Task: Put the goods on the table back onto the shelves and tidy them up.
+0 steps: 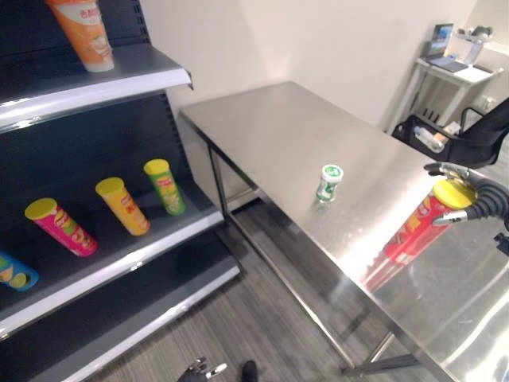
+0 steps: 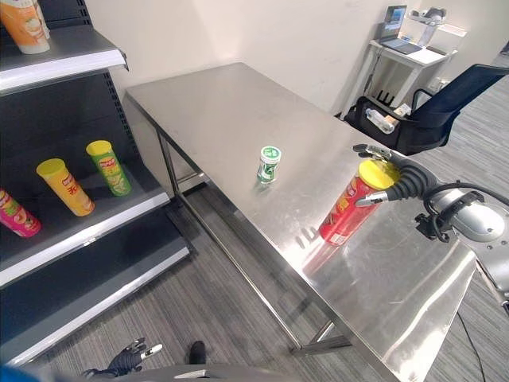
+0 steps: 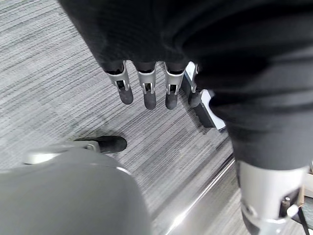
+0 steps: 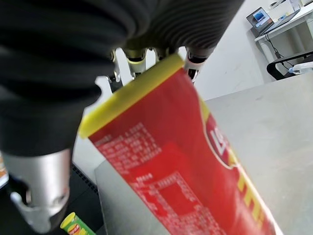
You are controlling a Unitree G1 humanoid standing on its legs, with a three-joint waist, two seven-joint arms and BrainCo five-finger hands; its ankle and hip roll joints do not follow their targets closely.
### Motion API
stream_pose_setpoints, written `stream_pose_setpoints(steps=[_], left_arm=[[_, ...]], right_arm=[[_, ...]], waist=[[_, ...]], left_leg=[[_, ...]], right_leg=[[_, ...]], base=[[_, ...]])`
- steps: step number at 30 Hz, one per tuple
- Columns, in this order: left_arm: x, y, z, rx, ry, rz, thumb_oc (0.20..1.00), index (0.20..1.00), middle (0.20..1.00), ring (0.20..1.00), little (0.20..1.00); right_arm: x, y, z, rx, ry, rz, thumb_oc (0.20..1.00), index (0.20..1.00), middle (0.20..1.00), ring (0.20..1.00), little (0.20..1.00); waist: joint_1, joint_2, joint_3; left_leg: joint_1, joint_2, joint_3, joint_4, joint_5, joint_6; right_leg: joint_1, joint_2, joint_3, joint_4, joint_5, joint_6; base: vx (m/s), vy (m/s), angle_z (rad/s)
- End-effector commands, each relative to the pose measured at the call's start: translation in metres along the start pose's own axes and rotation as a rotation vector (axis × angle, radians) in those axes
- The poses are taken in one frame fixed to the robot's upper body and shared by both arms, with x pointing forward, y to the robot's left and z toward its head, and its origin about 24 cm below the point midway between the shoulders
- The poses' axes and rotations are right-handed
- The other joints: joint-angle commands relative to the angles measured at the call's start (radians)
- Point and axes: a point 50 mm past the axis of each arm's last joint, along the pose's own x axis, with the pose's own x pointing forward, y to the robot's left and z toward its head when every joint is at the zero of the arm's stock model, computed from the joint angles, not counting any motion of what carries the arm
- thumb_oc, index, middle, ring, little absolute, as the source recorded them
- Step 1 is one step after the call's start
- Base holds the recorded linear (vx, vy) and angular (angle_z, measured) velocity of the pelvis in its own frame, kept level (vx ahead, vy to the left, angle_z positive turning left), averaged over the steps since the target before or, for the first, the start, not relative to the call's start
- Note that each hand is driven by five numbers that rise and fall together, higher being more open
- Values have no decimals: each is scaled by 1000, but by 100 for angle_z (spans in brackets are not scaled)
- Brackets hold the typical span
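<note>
While the right robot hand (image 2: 395, 177) is open around the upright red can (image 2: 350, 205), the left robot hand (image 3: 146, 88) hangs relaxed.

The steel surface (image 2: 231, 111) carries a small green-lidded cup (image 2: 269, 164) near its middle and an upright red tube (image 2: 352, 204) with a yellow lid. The shelf (image 1: 119, 247) holds pink (image 1: 61, 227), orange (image 1: 122, 206) and green tubes (image 1: 165, 186).

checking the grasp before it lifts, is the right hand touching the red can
Touching. In the right eye view the right hand has fingers and thumb open around the yellow-lidded top of the red can; the right wrist view shows the lid against the fingers.
</note>
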Motion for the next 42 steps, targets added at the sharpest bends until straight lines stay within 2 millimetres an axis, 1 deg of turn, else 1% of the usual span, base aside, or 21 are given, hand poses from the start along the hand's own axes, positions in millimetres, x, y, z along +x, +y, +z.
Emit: stream_pose_setpoints(steps=[1, 7, 14, 15, 16, 17, 21, 24, 27, 31, 32, 35, 37, 39, 40, 41, 42], left_arm=[[3, 1, 10, 9, -33, -7, 1000, 1000, 1000, 1000, 1000], [3, 3, 9, 2, -23, 2, 1000, 1000, 1000, 1000, 1000], [3, 5, 11, -5, -33, 4, 1000, 1000, 1000, 1000, 1000], [3, 4, 11, -4, -35, 3, 1000, 1000, 1000, 1000, 1000], [3, 4, 11, -2, -34, 2, 1000, 1000, 1000, 1000, 1000], [2, 5, 10, -1, -32, 2, 1000, 1000, 1000, 1000, 1000], [3, 4, 13, -1, -41, -2, 1000, 1000, 1000, 1000, 1000], [3, 5, 14, -6, -48, 2, 1000, 1000, 1000, 1000, 1000], [3, 6, 14, -21, -54, 8, 1000, 1000, 1000, 1000, 1000], [1, 9, 11, -54, -53, 33, 1000, 1000, 1000, 1000, 1000], [1, 11, 10, -65, -52, 42, 1000, 1000, 1000, 1000, 1000], [-1, 16, 9, -95, -57, 70, 1000, 1000, 1000, 1000, 1000], [-1, 18, 11, -111, -66, 81, 1000, 1000, 1000, 1000, 1000], [-2, 22, 12, -124, -80, 93, 1000, 1000, 1000, 1000, 1000], [-2, 22, 13, -124, -81, 93, 1000, 1000, 1000, 1000, 1000], [-2, 23, 16, -131, -98, 99, 1000, 1000, 1000, 1000, 1000], [-2, 23, 18, -138, -106, 101, 1000, 1000, 1000, 1000, 1000]], right_arm=[[5, -5, 5, -11, -12, 20, 1000, 1000, 1000, 1000, 1000], [2, -3, -3, -35, 46, 50, 1000, 1000, 1000, 1000, 1000], [-4, -5, -1, -47, 52, 66, 1000, 1000, 1000, 1000, 1000], [-5, -5, -1, -42, 51, 67, 925, 925, 925, 925, 925], [-5, -4, -1, -39, 51, 70, 347, 347, 347, 347, 347], [-6, -4, -1, -36, 49, 73, 200, 200, 200, 200, 200], [-4, -2, -1, -44, 53, 89, 200, 200, 200, 200, 200], [-4, -3, 3, -47, 33, 88, 200, 200, 200, 200, 200], [-6, -8, 12, -80, -4, 55, 200, 200, 200, 200, 200], [-13, -25, 31, -157, -102, -108, 200, 200, 200, 200, 200], [-15, -31, 35, -182, -124, -171, 200, 200, 200, 200, 200], [-22, -43, 51, -255, -201, -311, 200, 200, 200, 200, 200], [-25, -46, 56, -256, -240, -378, 200, 200, 200, 200, 200], [-26, -49, 68, -267, -308, -433, 200, 200, 200, 200, 200], [-26, -49, 68, -267, -307, -434, 200, 200, 200, 200, 200], [-27, -51, 76, -273, -356, -470, 200, 200, 200, 200, 200], [-27, -52, 80, -283, -378, -496, 200, 200, 200, 200, 200]], waist=[[72, 19, -28], [69, 20, -23], [61, 22, -19], [61, 22, -19], [62, 21, -19], [60, 21, -21], [61, 20, -19], [59, 20, -18], [59, 21, -19], [61, 25, -22], [63, 26, -23], [79, 25, -22], [92, 21, -19], [112, 18, -8], [110, 18, -7], [129, 16, 8], [137, 15, 23]], left_leg=[[107, 97, 36, 14, -126, -92], [109, 98, 34, 14, -126, -94], [115, 101, 37, 14, -128, -95], [116, 102, 39, 14, -128, -95], [117, 102, 40, 14, -129, -96], [118, 102, 40, 14, -129, -96], [122, 104, 43, 14, -129, -97], [123, 106, 42, 14, -128, -98], [122, 108, 40, 14, -127, -98], [121, 113, 33, 14, -125, -96], [120, 114, 29, 14, -123, -97], [115, 122, 9, 14, -112, -102], [104, 126, -8, 14, -104, -107], [90, 125, -36, 14, -86, -109], [90, 125, -38, 14, -86, -109], [67, 120, -66, 20, -74, -111], [44, 116, -84, 36, -65, -117]], right_leg=[[-117, -1, -45, 12, 140, 24], [-117, -2, -47, 13, 137, 24], [-115, 0, -44, 17, 134, 22], [-115, 0, -44, 17, 134, 22], [-115, 1, -44, 18, 134, 22], [-114, 1, -44, 17, 133, 22], [-112, 3, -41, 17, 133, 21], [-112, 4, -41, 18, 132, 20], [-111, 6, -40, 18, 126, 17], [-108, 12, -44, 18, 119, 13], [-109, 13, -46, 18, 117, 11], [-103, 26, -51, 15, 105, 0], [-100, 35, -56, 10, 99, -5], [-102, 44, -62, 9, 93, -14], [-102, 44, -64, 9, 92, -14], [-100, 48, -71, 9, 89, -20], [-100, 47, -88, 10, 86, -23]], base=[[0, 0, 0], [0, 0, 0], [0, 0, 0], [0, 0, 0], [0, 0, 0], [0, 0, 0], [0, 0, 0], [0, 0, 0], [-7, -12, 0], [-14, -46, 0], [-15, -59, 4], [-32, -86, 9], [-58, -92, 25], [-69, -77, 36], [-92, -60, 32], [-120, -40, 26], [-183, -33, 60]])
